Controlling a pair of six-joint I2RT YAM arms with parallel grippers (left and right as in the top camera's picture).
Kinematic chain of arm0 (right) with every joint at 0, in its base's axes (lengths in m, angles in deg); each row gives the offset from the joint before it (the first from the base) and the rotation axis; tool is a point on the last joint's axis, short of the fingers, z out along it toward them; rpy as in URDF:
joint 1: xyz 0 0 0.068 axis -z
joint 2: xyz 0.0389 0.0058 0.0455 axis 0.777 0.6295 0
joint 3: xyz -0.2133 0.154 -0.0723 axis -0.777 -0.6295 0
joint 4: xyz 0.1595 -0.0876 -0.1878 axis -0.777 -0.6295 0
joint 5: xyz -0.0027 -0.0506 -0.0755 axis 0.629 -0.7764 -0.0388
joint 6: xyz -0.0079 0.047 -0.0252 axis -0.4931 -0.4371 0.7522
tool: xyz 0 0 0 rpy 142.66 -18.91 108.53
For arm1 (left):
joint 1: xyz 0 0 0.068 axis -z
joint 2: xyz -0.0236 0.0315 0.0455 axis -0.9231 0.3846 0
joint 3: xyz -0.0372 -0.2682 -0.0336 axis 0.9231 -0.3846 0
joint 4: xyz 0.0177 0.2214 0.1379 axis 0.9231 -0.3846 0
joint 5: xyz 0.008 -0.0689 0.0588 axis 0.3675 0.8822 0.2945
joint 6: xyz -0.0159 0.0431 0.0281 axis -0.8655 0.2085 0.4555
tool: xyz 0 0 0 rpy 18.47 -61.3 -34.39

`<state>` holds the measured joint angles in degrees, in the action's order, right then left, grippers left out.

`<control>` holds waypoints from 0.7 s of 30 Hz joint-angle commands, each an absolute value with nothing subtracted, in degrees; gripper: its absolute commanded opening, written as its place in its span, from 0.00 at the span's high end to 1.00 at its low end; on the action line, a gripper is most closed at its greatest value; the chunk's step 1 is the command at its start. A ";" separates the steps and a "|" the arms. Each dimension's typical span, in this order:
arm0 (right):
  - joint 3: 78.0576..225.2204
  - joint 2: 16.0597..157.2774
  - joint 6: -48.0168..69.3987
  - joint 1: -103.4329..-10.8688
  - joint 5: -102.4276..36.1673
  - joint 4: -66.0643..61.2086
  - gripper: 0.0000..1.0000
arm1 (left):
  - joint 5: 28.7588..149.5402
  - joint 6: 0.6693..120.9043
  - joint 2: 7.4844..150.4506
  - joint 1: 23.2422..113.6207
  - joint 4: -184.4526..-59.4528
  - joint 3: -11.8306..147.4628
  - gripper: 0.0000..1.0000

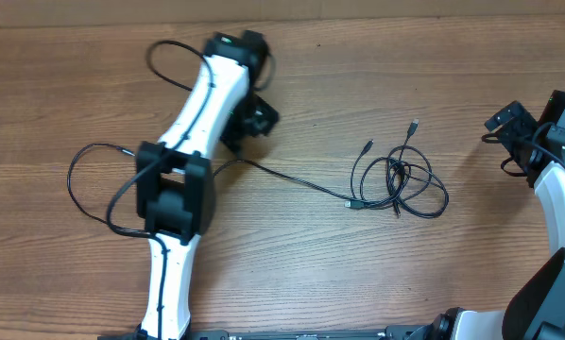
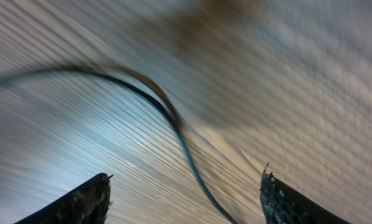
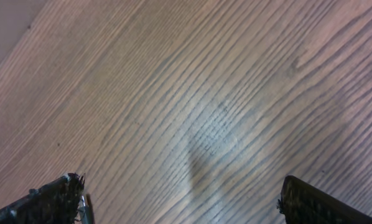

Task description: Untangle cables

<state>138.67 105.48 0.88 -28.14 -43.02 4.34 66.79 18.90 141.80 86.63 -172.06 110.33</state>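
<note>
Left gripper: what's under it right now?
One black cable strand curving over the wood table, below the open left gripper, not pinched. Overhead, the arm hides that strand's end.

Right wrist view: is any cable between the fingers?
No, the right gripper is open, and only the table shows between its fingers.

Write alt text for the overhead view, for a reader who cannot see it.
A loose tangle of thin black cables lies right of centre on a wooden table. One strand runs left from it toward the left arm; the right arm sits at the right edge.
</note>
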 commanded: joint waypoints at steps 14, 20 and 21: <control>138.86 105.72 0.79 -28.09 -42.15 5.15 0.00 | 67.53 0.98 141.58 100.53 -152.17 89.59 0.41; 138.86 105.72 0.66 -28.09 -20.88 4.77 0.00 | 65.89 1.94 141.40 100.42 -150.51 87.82 0.96; 138.86 105.72 0.68 -28.09 -15.33 4.42 0.00 | 65.19 4.58 141.05 99.61 -151.01 88.89 0.96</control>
<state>138.67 105.48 0.75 -28.11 -30.52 4.66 69.24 2.44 138.93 100.40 -150.25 90.29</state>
